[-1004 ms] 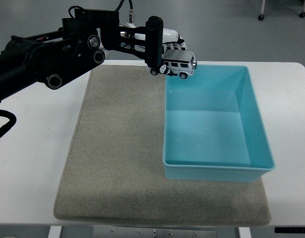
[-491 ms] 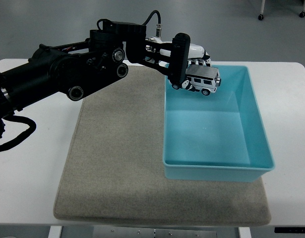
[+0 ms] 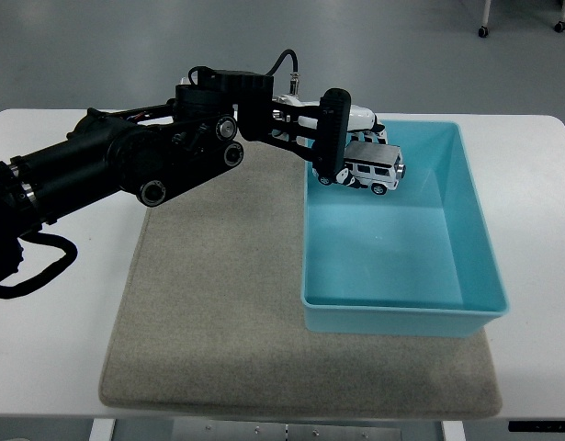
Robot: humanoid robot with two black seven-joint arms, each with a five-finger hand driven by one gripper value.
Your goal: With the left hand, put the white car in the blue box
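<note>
Left hand (image 3: 342, 138): fingers closed around the white car (image 3: 369, 166), gripping it from above and behind. White car: held level in the air, over the far left corner of the blue box (image 3: 401, 312). Blue box: sits on a grey mat (image 3: 218, 303), right side, on the white table (image 3: 52, 322).
</note>
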